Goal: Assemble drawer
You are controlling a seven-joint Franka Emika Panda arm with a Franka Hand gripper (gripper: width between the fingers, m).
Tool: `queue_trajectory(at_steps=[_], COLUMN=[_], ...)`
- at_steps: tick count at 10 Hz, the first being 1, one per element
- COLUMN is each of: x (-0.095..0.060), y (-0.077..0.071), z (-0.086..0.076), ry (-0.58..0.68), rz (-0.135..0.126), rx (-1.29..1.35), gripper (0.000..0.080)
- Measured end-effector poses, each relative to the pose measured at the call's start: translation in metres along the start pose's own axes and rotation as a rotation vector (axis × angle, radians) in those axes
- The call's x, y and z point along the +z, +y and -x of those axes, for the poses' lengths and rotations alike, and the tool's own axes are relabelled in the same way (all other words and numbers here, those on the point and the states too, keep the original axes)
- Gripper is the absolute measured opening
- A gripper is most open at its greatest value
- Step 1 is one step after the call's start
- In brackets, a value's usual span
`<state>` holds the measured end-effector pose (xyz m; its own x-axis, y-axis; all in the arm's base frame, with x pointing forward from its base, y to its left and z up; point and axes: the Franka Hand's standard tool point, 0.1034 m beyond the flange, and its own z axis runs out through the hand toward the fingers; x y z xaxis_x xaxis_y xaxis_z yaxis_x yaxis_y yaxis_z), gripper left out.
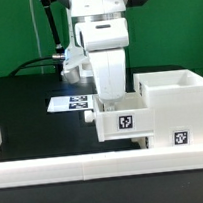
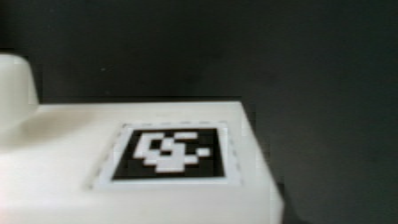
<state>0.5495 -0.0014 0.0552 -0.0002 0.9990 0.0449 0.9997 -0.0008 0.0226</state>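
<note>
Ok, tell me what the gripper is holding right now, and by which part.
Cannot be told. The gripper is down at the small tray beside the casing, but its fingertips are hidden in both views.

Smooth white plastic drawer casing (image 1: 173, 103) with matt printed tags (image 2: 169, 152), on a matt black table (image 1: 25, 107).

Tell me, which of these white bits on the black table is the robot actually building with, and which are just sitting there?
Part of the job:
- the large casing, an open box
- the smaller tray against it, right under the gripper

Just there:
- the marker board, a flat sheet of tags behind the arm
- the border rail, along the front
- the black table itself
</note>
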Motion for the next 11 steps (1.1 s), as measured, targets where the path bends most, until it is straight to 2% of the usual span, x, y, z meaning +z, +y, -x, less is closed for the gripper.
queue_trajectory(at_steps=[8,11], x=[0.0007,0.0049], y=[-0.0012,-0.0068], z=[-0.0001,-0.0029], ry=[0.001,-0.002], rz=[0.004,0.009], rx=[-0.001,-0.024], gripper=[0.0044,0.0044])
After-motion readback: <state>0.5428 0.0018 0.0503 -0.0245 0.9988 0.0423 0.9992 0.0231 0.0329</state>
